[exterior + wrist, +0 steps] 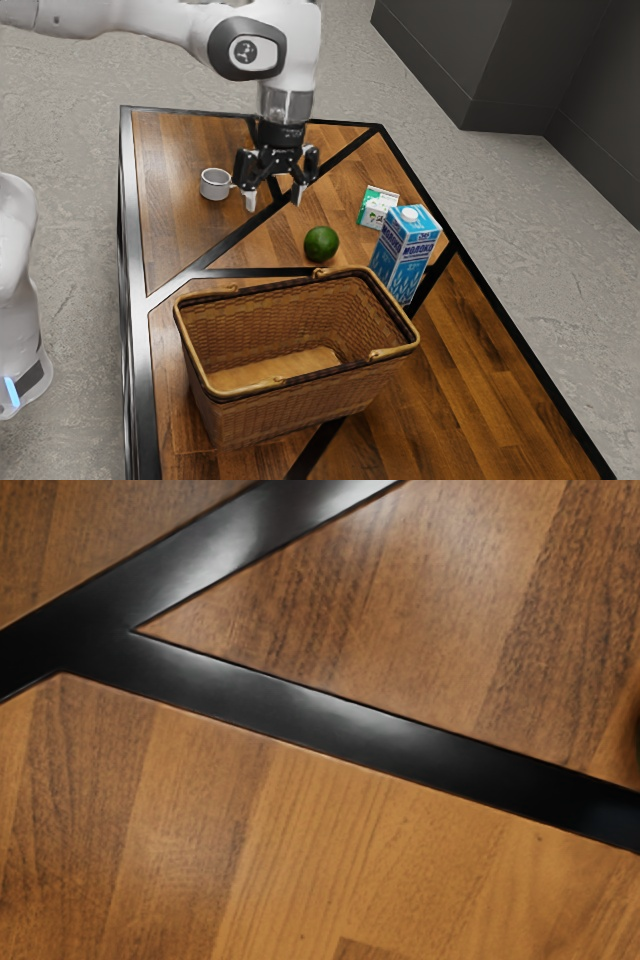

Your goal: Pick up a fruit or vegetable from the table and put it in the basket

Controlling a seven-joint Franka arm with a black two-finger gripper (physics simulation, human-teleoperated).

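Dark green, round fruit (321, 244) on the brown wooden desk (480, 370), outside the brown wicker basket (290, 412).
The fruit lies near the basket's rim; picking and placing are both left to do. The fingers (251, 200) are above the desk, well apart from each other, with nothing between them. The tall blue-and-white milk carton (402, 258) is close to the basket's edge, so a low path there could touch it. Bare wood toward the small grey cup (215, 184) seems to give more room, and the basket's top is open.
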